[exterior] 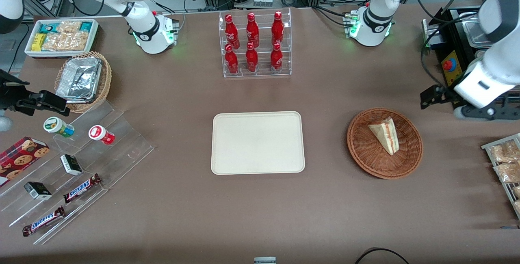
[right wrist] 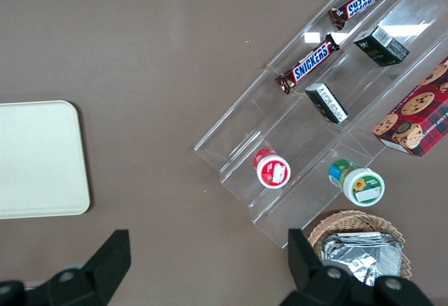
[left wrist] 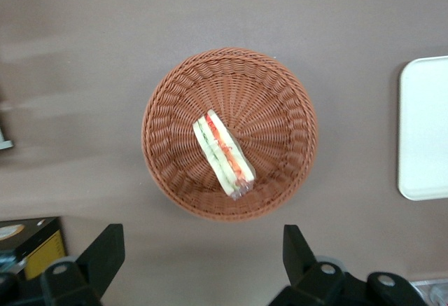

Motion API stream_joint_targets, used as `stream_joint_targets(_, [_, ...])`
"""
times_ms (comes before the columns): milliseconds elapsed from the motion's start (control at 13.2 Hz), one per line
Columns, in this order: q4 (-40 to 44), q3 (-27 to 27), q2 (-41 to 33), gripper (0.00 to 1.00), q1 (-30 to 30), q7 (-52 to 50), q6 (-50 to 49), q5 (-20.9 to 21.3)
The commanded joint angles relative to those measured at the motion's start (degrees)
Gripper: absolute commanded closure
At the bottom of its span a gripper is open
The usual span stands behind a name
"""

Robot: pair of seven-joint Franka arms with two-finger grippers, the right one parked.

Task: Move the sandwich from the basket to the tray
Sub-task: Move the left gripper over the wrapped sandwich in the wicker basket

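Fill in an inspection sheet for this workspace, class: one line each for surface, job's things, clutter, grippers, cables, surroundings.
Surface: brown table.
Job's things: sandwich lies in the basket; tray beside it holds nothing.
Clutter: red bottles in a clear rack; Snickers bars, cookie box, foil basket toward the parked arm's end.
Grippers: gripper open, above the table near the basket, holding nothing.
Cables: black cable at the table's near edge.
Surroundings: emergency stop by the working arm.

Sitting on the tabletop (exterior: 170, 215): six red bottles (exterior: 252, 42), two Snickers bars (exterior: 81, 189), two lidded cups (exterior: 59, 126), one sandwich (exterior: 386, 135), one tray (exterior: 257, 142), one end effector (left wrist: 203, 260) hovering above.
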Motion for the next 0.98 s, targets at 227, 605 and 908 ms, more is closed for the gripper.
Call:
stream_joint_targets(227, [-15.09, -0.36, -0.66, 0.00, 0.50, -13.15, 18.25, -0.58])
stream_joint_targets(605, [-19.77, -0.54, 3.03, 0.00, -0.03, -23.87, 25.84, -0.58])
stream_joint_targets(908, [-19.95, -0.80, 5.58, 0.00, -0.47, -27.47, 25.58, -0.67])
